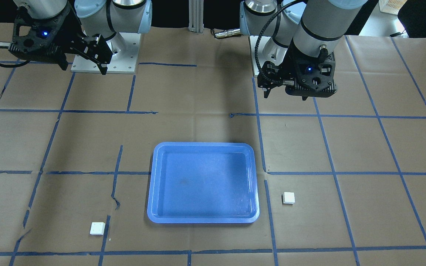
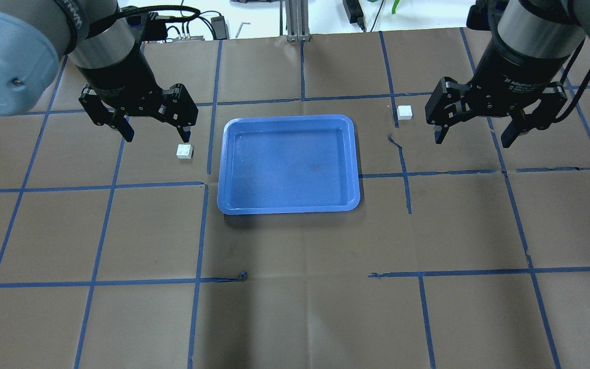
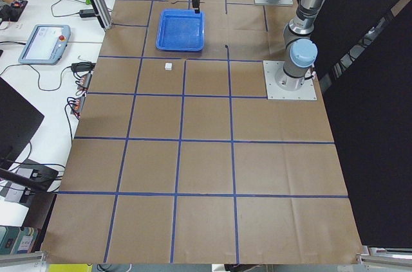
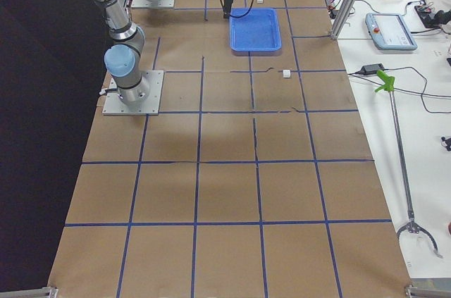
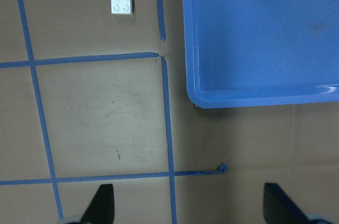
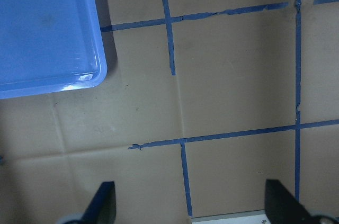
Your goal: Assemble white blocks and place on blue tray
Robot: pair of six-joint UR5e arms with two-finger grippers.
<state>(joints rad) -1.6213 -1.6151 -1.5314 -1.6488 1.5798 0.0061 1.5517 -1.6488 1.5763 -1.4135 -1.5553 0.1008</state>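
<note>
The blue tray (image 2: 289, 163) lies empty in the middle of the table, also in the front view (image 1: 202, 183). One white block (image 2: 185, 151) lies to its left, just below and right of my open left gripper (image 2: 154, 136). The left wrist view shows that block (image 5: 122, 3) studs up, beside the tray (image 5: 259, 38). The other white block (image 2: 404, 112) lies to the tray's right, left of my open right gripper (image 2: 474, 138). Both grippers hover empty above the table. The right wrist view shows only a tray corner (image 6: 47, 33); no block is in it.
Brown paper with a grid of blue tape (image 2: 200, 230) covers the table. The arm bases (image 1: 105, 55) stand at the robot's side. Cables and a teach pendant (image 3: 45, 44) lie on the white bench off the table's far edge.
</note>
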